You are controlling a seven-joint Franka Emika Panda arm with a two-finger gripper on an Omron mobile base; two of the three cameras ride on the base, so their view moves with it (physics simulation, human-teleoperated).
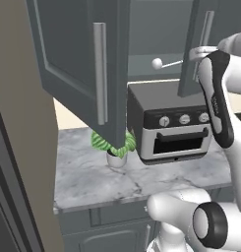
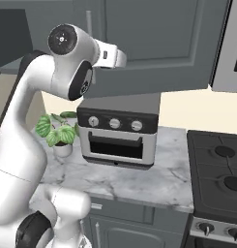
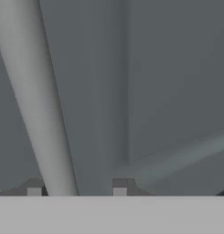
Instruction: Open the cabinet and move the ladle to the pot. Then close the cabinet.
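Note:
The cabinet hangs above the counter with both doors swung out. Its left door stands wide open. The right door is partly open and faces the right base view. Inside the cabinet lies the silver ladle, bowl to the left. My gripper is at the right door's bar handle. In the hand view that handle runs between my fingers. My gripper is open around it, one tip next to the bar and a gap at the other. The pot is out of view.
A toaster oven sits on the marble counter under the cabinet. A potted plant stands left of it, below the open left door. A black stove lies to the right.

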